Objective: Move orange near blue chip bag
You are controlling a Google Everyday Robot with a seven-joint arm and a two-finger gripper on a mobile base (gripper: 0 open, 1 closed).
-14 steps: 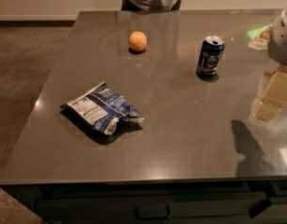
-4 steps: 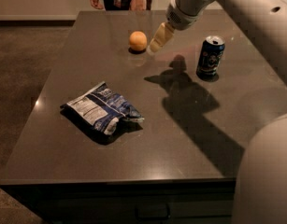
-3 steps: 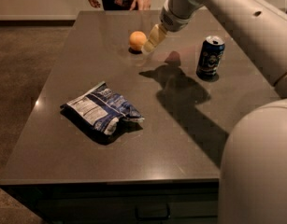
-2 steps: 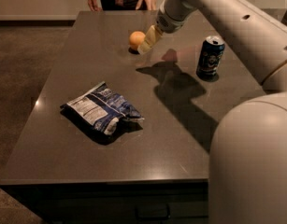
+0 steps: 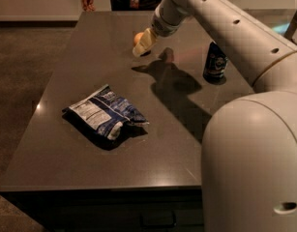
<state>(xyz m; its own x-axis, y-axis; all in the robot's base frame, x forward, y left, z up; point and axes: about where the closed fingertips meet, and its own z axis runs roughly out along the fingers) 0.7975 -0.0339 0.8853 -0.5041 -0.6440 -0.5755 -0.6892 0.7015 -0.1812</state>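
One gripper (image 5: 142, 45) at the round (smooth) orange (image 5: 137, 36).

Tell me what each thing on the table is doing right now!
orange: sitting at the far end, partly hidden.
gripper: down low, right in front of the orange, covering part of it.
blue chip bag: lying flat and crumpled, well apart from the orange.
soda can: standing upright on the right side.
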